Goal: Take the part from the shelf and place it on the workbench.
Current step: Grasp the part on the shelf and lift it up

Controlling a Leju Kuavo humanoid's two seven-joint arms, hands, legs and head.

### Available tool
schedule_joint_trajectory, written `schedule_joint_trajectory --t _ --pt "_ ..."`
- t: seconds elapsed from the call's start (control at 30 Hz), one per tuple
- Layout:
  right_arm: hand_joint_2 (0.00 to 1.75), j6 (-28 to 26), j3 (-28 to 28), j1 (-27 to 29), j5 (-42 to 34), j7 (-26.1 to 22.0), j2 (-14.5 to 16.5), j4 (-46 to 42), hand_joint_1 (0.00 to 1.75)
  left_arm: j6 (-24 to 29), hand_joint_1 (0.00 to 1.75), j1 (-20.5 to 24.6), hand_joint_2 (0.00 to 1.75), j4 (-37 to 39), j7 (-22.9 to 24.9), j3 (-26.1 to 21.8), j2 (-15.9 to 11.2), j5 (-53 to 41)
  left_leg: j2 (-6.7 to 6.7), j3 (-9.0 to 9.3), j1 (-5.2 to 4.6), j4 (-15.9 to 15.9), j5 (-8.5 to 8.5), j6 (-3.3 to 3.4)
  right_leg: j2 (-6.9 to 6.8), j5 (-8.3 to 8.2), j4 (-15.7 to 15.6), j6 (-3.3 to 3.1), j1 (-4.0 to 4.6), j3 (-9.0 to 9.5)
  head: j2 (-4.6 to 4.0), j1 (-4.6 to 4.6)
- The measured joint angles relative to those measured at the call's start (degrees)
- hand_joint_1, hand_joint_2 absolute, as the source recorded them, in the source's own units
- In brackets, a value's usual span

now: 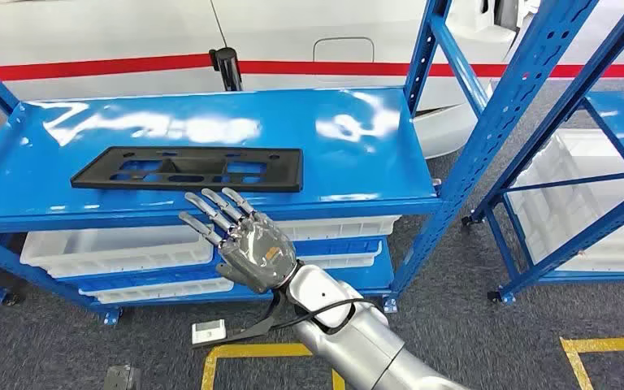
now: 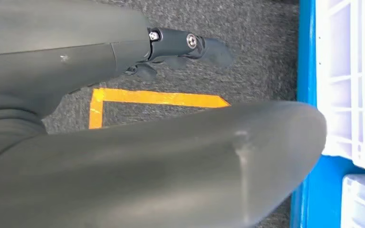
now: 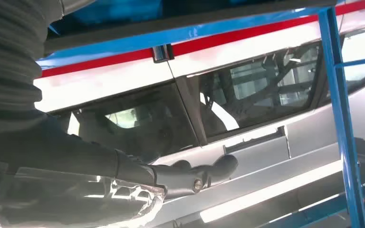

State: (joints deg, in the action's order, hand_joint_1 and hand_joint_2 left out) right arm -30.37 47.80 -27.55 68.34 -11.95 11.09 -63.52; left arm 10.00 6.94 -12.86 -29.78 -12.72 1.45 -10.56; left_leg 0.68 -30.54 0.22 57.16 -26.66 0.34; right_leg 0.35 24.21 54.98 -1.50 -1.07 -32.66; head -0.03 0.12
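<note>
Part: the flat black part (image 1: 188, 169) lies on the top blue shelf (image 1: 357, 154), towards the shelf's front-left, with bare blue board to its right and behind it.

Long axis: it runs along the shelf's front edge, left to right, so its long front side faces the robot.

Right hand: the right hand (image 1: 240, 240) is raised in front of the shelf's front edge, fingers stretched out and spread, holding nothing. Its fingertips (image 1: 203, 197) sit at the lip of the shelf, just short of the part's front side and not touching it.

Direction to go: from the hand, the part lies ahead and slightly down, over the front edge; the fingers point at about the middle of its length.

Left hand: the left hand (image 2: 171, 47) hangs low over the grey floor beside the shelf's lower white bins (image 2: 342, 80); I cannot tell whether its fingers are apart or curled.

Nearer arm: the right, by a wide margin, I'd judge.

What the reach needs: the part is thin and lies flat, so the fingers would have to get over its front side or under it.

Workbench: none to be made out from here.
</note>
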Motion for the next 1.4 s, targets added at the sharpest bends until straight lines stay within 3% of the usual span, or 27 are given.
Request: schedule_joint_trajectory --t 0.07,0.17,0.2,0.23,0.27,0.33,0.37,0.47,0.53,0.6,0.67,0.7,0.73,0.77,0.8,0.87,0.9,0.97,1.07,1.13,1.2,1.23,1.27,1.33,1.4 --pt "1.75 0.0 0.0 -0.1 -0.1 -0.1 0.2 0.1 0.00 0.0 0.00 0.0 0.00 0.0 0.0 0.0 0.1 0.0 -0.18 -1.51 0.24 3.1 -1.17 -0.34 -0.07 0.20 0.0 -0.36 -0.02 0.47 -0.01 -0.20" --pt "1.75 0.0 0.2 0.0 -0.2 -0.2 0.4 0.6 0.00 0.1 0.00 -0.3 0.00 0.0 0.0 0.0 0.2 0.0 -0.42 -8.05 0.89 13.4 -4.98 -1.34 0.02 0.94 0.0 -0.78 0.05 1.27 -0.01 -0.39" --pt "1.75 0.0 0.2 0.1 -0.3 -0.2 0.4 0.8 0.00 0.1 0.00 -0.4 0.00 0.0 0.0 0.0 0.2 0.0 -0.44 -9.76 1.05 15.2 -5.41 -1.55 0.14 1.26 0.0 -0.71 0.08 1.52 -0.01 -0.42" --pt "1.75 0.0 0.3 0.3 -0.3 -0.3 0.4 1.1 0.00 0.1 0.00 -0.6 0.00 0.1 0.1 0.0 0.2 0.0 -0.46 -10.41 1.17 14.7 -4.61 -1.63 0.26 1.62 0.0 -0.58 0.10 1.95 -0.01 -0.44" --pt "1.75 0.0 0.3 0.3 -0.4 -0.3 0.4 1.3 0.00 0.1 0.00 -0.7 0.00 0.1 0.1 0.0 0.2 0.0 -0.48 -9.83 1.26 12.1 -2.48 -1.56 0.34 2.04 0.0 -0.41 0.10 2.53 -0.01 -0.43" --pt "1.75 -0.1 0.3 0.3 -0.6 -0.4 0.5 1.8 0.00 0.1 0.00 -0.8 0.00 0.1 0.3 0.0 0.2 0.0 -0.53 -6.99 1.17 4.1 2.67 -1.14 0.42 2.92 -0.1 0.01 0.19 3.76 -0.01 -0.39" --pt "1.75 -0.1 0.3 0.3 -0.7 -0.4 0.5 2.0 0.00 0.1 0.00 -0.8 0.00 0.1 0.3 0.0 0.3 0.0 -0.58 -5.92 0.98 1.2 3.81 -0.82 0.43 3.24 -0.1 0.24 0.29 4.10 -0.01 -0.40" --pt "1.75 -0.3 0.4 0.2 -0.9 -0.6 0.7 2.7 0.00 0.1 0.00 -1.0 0.00 0.2 0.5 -0.1 0.3 -0.1 -0.58 -5.23 0.30 -0.4 3.91 0.33 0.45 3.89 -0.4 1.21 0.58 4.24 0.01 -0.48" --pt "1.75 -0.4 0.4 0.2 -1.0 -0.7 1.0 3.0 0.00 0.1 0.00 -1.0 0.00 0.2 0.5 -0.1 0.4 -0.1 -0.54 -4.14 0.40 -1.2 4.31 1.09 0.32 4.68 0.4 1.77 0.73 4.01 0.00 -0.38" --pt "1.75 -0.6 0.5 0.0 -1.0 -0.8 1.1 3.2 0.00 0.1 0.00 -0.9 0.00 0.2 0.5 0.0 0.5 -0.2 -0.55 -3.01 0.52 -2.0 4.30 1.87 0.16 6.68 6.0 1.61 0.77 1.07 -0.01 -0.21" --pt "1.75 -0.7 0.5 0.1 -1.0 -0.8 0.9 3.4 0.00 0.1 0.00 -0.8 0.00 0.2 0.5 0.0 0.6 -0.2 -0.45 -2.61 0.29 -2.1 3.84 2.46 0.13 9.03 14.8 1.39 0.62 -4.65 -0.01 -0.13" --pt "1.75 -0.6 0.5 0.4 -1.2 -0.9 0.8 3.6 0.00 0.1 0.00 -0.8 0.00 0.2 0.5 -0.1 0.6 -0.2 -0.35 -2.42 0.19 -2.1 3.56 2.58 0.12 9.31 17.6 1.59 0.56 -7.06 0.00 -0.12" --pt "1.75 -0.5 0.6 0.6 -1.4 -1.1 0.7 3.8 0.00 0.1 0.00 -0.9 0.00 0.2 0.6 -0.1 0.6 -0.3 -0.22 -2.15 0.12 -2.1 3.26 2.58 0.12 8.59 18.2 2.00 0.52 -8.34 0.00 -0.11" --pt "1.75 -0.4 0.6 0.7 -1.8 -1.3 0.6 4.0 0.00 0.1 0.00 -0.9 0.00 0.2 0.6 -0.1 0.6 -0.3 -0.10 -1.77 0.06 -2.0 2.94 2.50 0.10 6.83 16.1 2.51 0.51 -8.20 0.00 -0.10" --pt "1.75 -0.2 0.6 0.7 -2.2 -1.5 0.5 4.1 0.00 0.1 0.00 -0.9 0.00 0.2 0.6 -0.1 0.6 -0.4 0.02 -1.29 0.00 -2.0 2.56 2.36 0.04 4.43 12.0 2.94 0.52 -6.92 -0.01 -0.09" --pt "1.75 0.1 0.6 0.7 -2.6 -1.8 0.6 4.1 0.00 0.0 0.00 -0.9 0.00 0.2 0.7 -0.1 0.8 -0.4 0.20 -0.52 -0.28 -1.9 1.65 1.92 -0.16 0.27 3.4 2.85 0.65 -3.48 -0.01 -0.10" --pt "1.75 0.3 0.6 0.6 -2.7 -1.8 0.6 4.1 0.00 -0.1 0.00 -0.9 0.00 0.2 0.7 -0.1 0.8 -0.5 0.26 -0.29 -0.44 -1.8 1.17 1.63 -0.24 -0.79 1.0 2.47 0.70 -2.32 0.00 -0.12" --pt "1.75 0.6 0.6 0.6 -2.9 -1.9 0.7 4.2 0.00 -0.2 0.00 -0.8 0.00 0.2 0.7 -0.1 0.9 -0.5 0.29 -0.07 -0.54 -1.6 0.42 1.02 -0.23 -1.17 -0.1 1.63 0.73 -1.60 0.00 -0.18" --pt "1.75 0.7 0.6 0.4 -3.0 -1.9 1.0 4.2 0.00 -0.1 0.00 -0.8 0.00 0.1 0.7 -0.3 0.8 -0.5 0.03 -0.76 0.05 0.8 -1.21 0.03 -0.07 -1.02 -0.6 0.42 -0.16 -0.57 0.00 -0.22" --pt "1.75 0.8 0.6 0.3 -3.0 -1.9 1.3 4.3 0.00 -0.1 0.00 -0.8 0.00 0.1 0.6 -0.5 0.8 -0.5 -0.17 -4.12 0.49 7.6 -4.29 -0.78 -0.04 -0.59 -0.7 -0.30 -0.36 0.25 -0.01 -0.38" --pt "1.75 0.8 0.6 0.4 -2.9 -1.9 1.3 4.5 0.00 -0.1 0.00 -0.9 0.00 0.1 0.6 -0.8 0.8 -0.6 -0.28 -8.61 1.05 14.7 -6.47 -1.51 0.00 -0.01 -0.6 -0.42 -0.36 0.76 -0.01 -0.43" --pt "1.75 0.8 0.6 0.5 -2.9 -1.9 1.3 4.7 0.00 -0.1 0.00 -1.0 0.00 0.1 0.6 -1.0 0.7 -0.6 -0.36 -9.92 1.35 15.7 -5.88 -1.82 0.07 0.36 -0.6 -0.27 -0.40 1.09 0.00 -0.44" --pt "1.75 0.8 0.7 0.6 -2.8 -1.9 1.3 4.9 0.00 -0.1 0.00 -1.0 0.00 0.1 0.6 -1.1 0.7 -0.6 -0.47 -9.95 1.65 14.3 -4.02 -2.06 0.16 0.76 -0.6 -0.05 -0.48 1.55 0.01 -0.44" --pt "1.75 0.8 0.7 0.7 -2.6 -1.7 1.4 5.1 0.00 -0.1 0.00 -1.0 0.00 0.1 0.5 -1.3 0.7 -0.6 -0.74 -7.22 2.24 6.6 1.36 -2.57 0.28 1.73 -0.5 0.61 -0.64 2.73 0.00 -0.44" --pt "1.75 0.7 0.7 0.6 -2.4 -1.5 1.4 5.4 0.00 -0.1 0.00 -1.0 0.00 0.1 0.4 -1.4 0.8 -0.6 -0.73 -4.37 2.15 0.6 3.84 -2.56 0.32 2.53 -0.4 1.43 -0.28 3.38 -0.01 -0.51"
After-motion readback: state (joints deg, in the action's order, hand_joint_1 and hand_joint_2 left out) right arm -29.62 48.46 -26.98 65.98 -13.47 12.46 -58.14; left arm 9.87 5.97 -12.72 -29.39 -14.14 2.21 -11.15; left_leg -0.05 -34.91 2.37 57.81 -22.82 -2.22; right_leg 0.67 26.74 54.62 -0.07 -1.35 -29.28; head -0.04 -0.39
